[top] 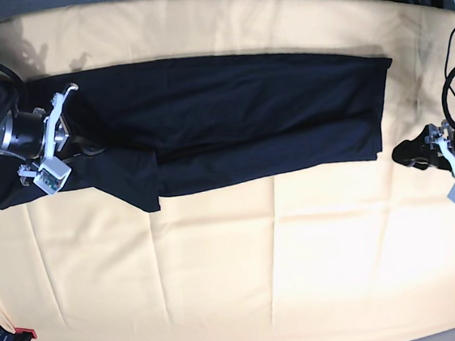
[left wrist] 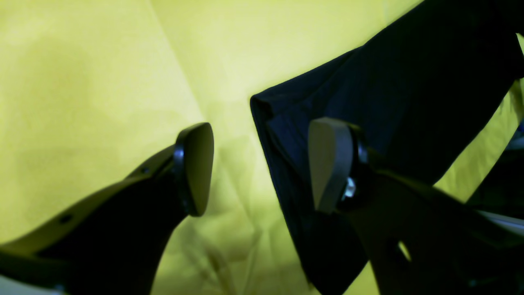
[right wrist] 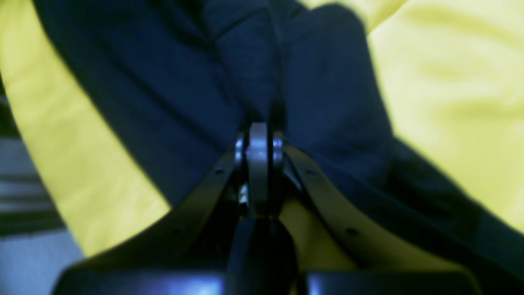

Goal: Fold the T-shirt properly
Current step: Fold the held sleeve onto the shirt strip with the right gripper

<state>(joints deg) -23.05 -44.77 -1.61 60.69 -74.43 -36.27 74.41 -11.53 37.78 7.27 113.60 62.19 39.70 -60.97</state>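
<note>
Along the far edge of the yellow cloth [top: 223,285], the T-shirt [top: 230,113] lies in a long black band, sleeve and collar detail lost in the dark. Right gripper [right wrist: 258,141], blurred, is clamped tight on a bunched fold at its end. Left gripper [left wrist: 262,164] gapes wide beside the opposite hem, one pad [left wrist: 327,164] overlapping the fabric; contact unclear.

A: left end effector [left wrist: 262,166] look? 
B: black curved fingers, flat grey teardrop pads [left wrist: 327,164], silver screw at pad base.
A: right end effector [right wrist: 258,135]? 
B: same black fingers, steel hardware.
</note>
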